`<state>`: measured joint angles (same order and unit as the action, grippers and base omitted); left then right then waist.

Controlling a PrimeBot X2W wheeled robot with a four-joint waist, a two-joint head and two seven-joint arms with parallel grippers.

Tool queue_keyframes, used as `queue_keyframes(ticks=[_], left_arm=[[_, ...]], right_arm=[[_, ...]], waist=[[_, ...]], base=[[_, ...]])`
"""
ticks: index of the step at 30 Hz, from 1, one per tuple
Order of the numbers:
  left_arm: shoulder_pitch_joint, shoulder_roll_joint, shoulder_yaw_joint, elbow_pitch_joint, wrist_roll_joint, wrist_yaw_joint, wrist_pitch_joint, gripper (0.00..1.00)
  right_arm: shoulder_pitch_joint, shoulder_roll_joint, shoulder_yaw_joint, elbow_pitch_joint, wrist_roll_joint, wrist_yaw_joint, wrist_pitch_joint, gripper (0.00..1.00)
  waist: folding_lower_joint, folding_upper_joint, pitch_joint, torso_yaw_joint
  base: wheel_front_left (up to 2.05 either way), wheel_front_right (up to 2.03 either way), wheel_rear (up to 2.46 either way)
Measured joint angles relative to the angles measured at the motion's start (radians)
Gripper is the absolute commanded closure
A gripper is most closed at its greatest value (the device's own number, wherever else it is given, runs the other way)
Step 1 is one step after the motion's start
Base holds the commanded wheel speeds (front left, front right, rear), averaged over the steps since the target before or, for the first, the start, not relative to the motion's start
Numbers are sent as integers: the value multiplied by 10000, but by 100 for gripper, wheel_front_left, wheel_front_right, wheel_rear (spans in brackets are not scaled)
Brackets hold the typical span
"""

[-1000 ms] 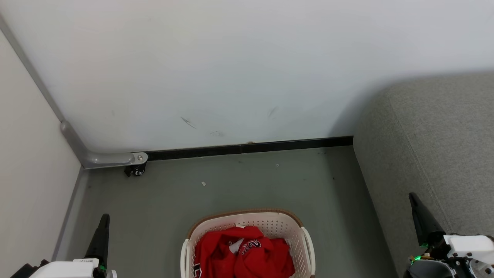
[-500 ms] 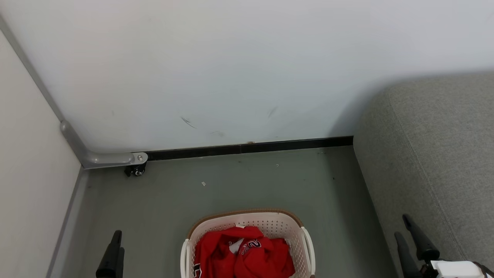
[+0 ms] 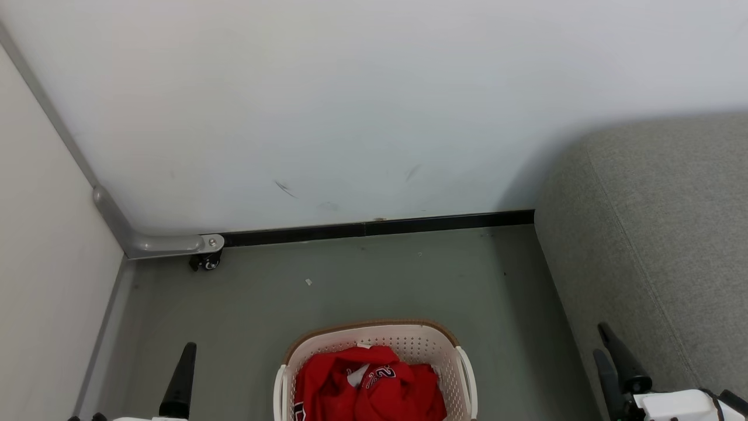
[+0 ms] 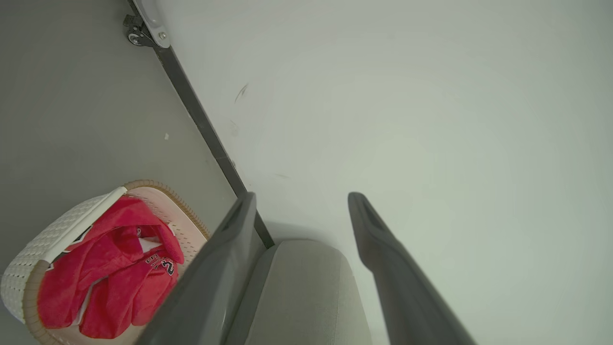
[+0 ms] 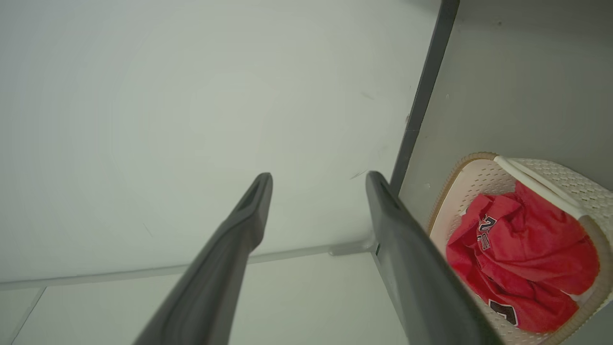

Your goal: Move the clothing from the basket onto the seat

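Clothing (image 3: 397, 392) heaped in basket (image 3: 421, 346), perhaps two pieces

The clothing (image 3: 374, 389) is bright red with black-and-white number print; the basket (image 3: 403, 342) is cream-white, perforated, brown at the rim. The seat (image 3: 660, 234) is grey woven fabric, the floor (image 3: 350, 280) dull grey-green, the wall (image 3: 350, 88) white above a black skirting strip (image 3: 380, 226).

Soft, even light, all sharp — faint shadow on the wall (image 3: 350, 88) beside the seat (image 3: 672, 234), wrist views dimmer at corners.
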<state>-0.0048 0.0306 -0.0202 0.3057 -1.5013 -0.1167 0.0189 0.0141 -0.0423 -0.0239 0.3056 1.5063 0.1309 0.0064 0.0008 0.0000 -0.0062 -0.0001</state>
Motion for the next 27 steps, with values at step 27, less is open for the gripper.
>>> queue_keyframes(ticks=[27], left_arm=[[-87,362,-1129,-719,4533,880,-872,0]], right_arm=[[12,2,357,-389,-5060,0,-802,0]], waist=[[166,1,-470,3]], base=[[0,0,0]])
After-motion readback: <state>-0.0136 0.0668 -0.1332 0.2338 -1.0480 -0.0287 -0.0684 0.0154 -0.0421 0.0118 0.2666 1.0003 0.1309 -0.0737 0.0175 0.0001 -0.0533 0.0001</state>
